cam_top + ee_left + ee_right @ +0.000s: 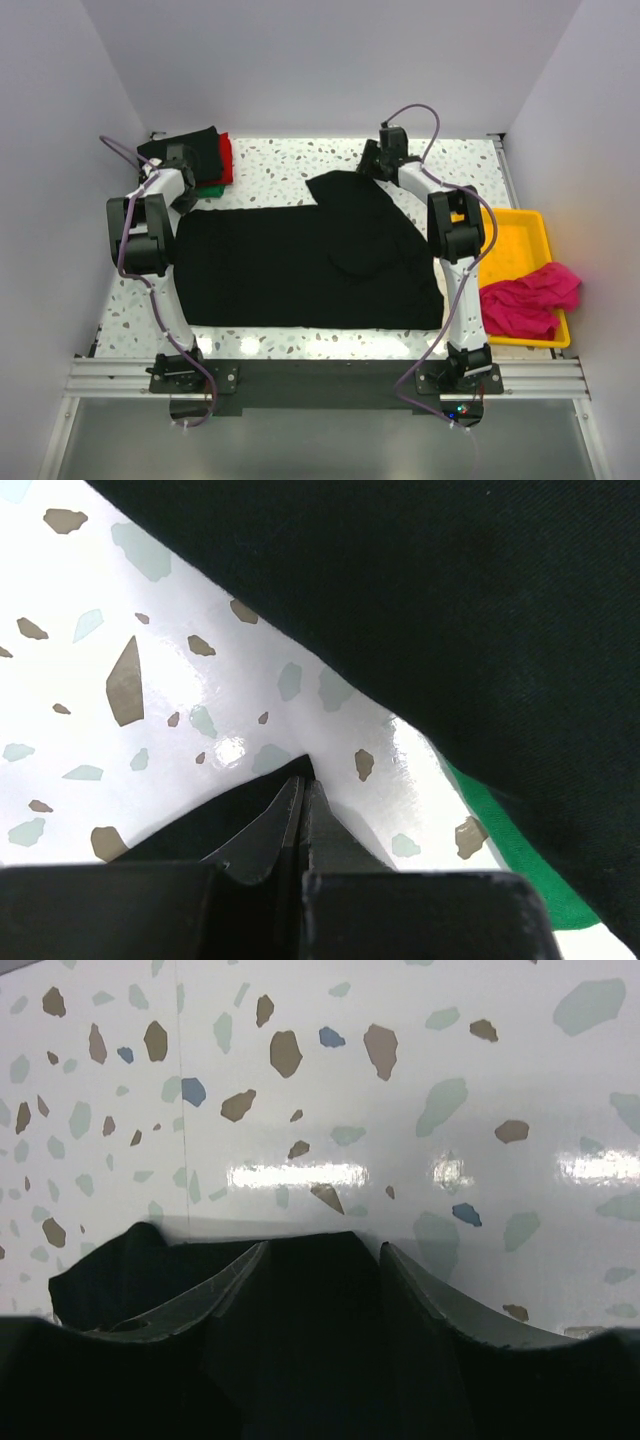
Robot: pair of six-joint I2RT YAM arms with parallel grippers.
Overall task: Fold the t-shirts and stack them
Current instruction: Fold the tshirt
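A large black t-shirt (290, 270) of plain soft cloth lies spread flat across the middle of the white speckled terrazzo table (280, 165). It reaches from the left arm to the right arm. Its far right part is folded over on itself, making a raised flap towards the far edge.

The left gripper (188, 203) sits at the far left corner of this shirt. In the left wrist view its fingers (270, 835) are pressed together, with an edge of the black cloth pinched at their tips.

The right gripper (368, 168) is at the far end of the folded flap. In the right wrist view its fingers (235, 1280) stand a little apart, closing on the black cloth between them. Bare table lies beyond the tips.

At the far left corner of the table, just beyond the left gripper, is a pile of folded shirts. A folded black t-shirt (185, 150) lies on top, a red t-shirt (227, 158) shows at its right side, and a green t-shirt (212, 189) peeks out at the near edge. The left wrist view shows that same green edge (520, 850) under black cloth.

A yellow plastic tray (520, 225) stands at the right side of the table. A crumpled magenta-pink t-shirt (525, 300) lies at its near end and hangs over the rim.
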